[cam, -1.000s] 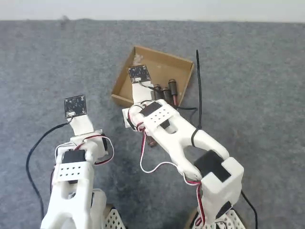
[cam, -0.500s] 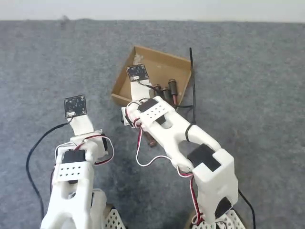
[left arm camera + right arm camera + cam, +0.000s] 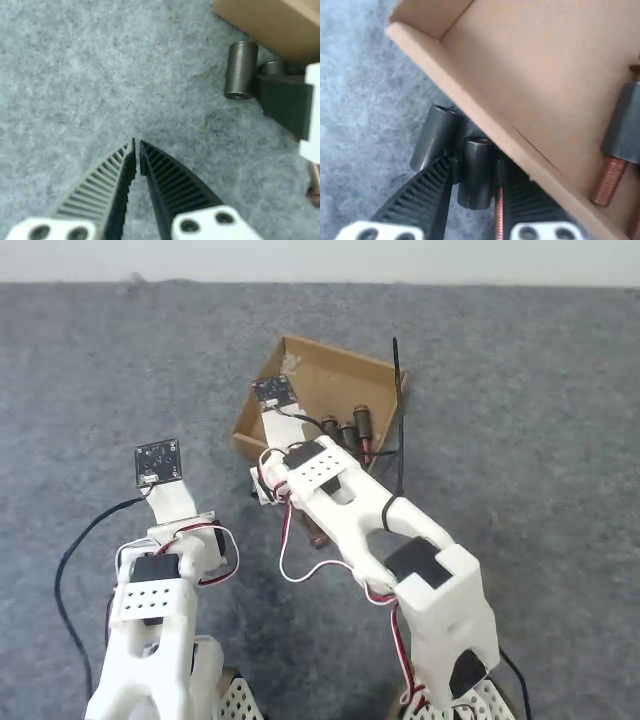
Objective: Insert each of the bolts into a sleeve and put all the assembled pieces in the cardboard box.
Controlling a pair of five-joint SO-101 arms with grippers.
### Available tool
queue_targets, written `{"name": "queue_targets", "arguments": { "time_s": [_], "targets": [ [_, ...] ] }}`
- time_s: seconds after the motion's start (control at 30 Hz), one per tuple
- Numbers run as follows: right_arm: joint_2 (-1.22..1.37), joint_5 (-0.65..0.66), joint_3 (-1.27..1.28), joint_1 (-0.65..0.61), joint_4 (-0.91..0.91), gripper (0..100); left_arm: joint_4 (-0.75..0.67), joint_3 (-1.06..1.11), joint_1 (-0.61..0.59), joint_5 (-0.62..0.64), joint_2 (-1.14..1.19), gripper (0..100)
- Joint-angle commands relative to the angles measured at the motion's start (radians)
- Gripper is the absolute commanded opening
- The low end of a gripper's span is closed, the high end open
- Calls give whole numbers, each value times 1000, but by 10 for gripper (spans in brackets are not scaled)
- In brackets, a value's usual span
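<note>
My right gripper (image 3: 476, 167) is shut on a dark sleeve (image 3: 476, 175) with a copper bolt (image 3: 498, 212) alongside it, just outside the cardboard box's (image 3: 485, 125) near wall. A second dark sleeve (image 3: 434, 137) lies on the carpet touching that wall; it is the sleeve (image 3: 240, 70) in the left wrist view. Inside the box (image 3: 330, 375) lie assembled pieces (image 3: 352, 430), one of them (image 3: 620, 135) with its copper thread showing. My left gripper (image 3: 136, 146) is shut on nothing, low over bare carpet, short of the loose sleeve. The right arm (image 3: 330, 480) stretches to the box's left corner.
Grey carpet covers the table. A black cable (image 3: 397, 410) runs along the box's right side. A copper-coloured piece (image 3: 318, 537) lies on the carpet under the right arm. The left arm (image 3: 165, 570) stands to the left with open carpet ahead of it.
The right arm has swung left, carrying its wrist toward the box's left corner. The cable beside the box shifted left too. The left arm has stayed put.
</note>
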Motion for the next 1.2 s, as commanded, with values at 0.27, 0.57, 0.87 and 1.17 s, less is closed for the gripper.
{"name": "queue_targets", "arguments": {
  "time_s": [0.27, 0.57, 0.87, 1.17],
  "targets": [
    [-133, 46, -23, -18, 228, 6, -32, -12, 3, -6, -23, 11],
    [-367, 46, -21, 108, 545, 7, -34, -12, 3, -6, -23, 11],
    [-418, 371, 17, 251, 680, 9, -66, -10, 3, -6, -20, 11],
    [-650, 379, 321, 314, 564, 9, -68, -12, 3, -8, -25, 12]
  ]
}}
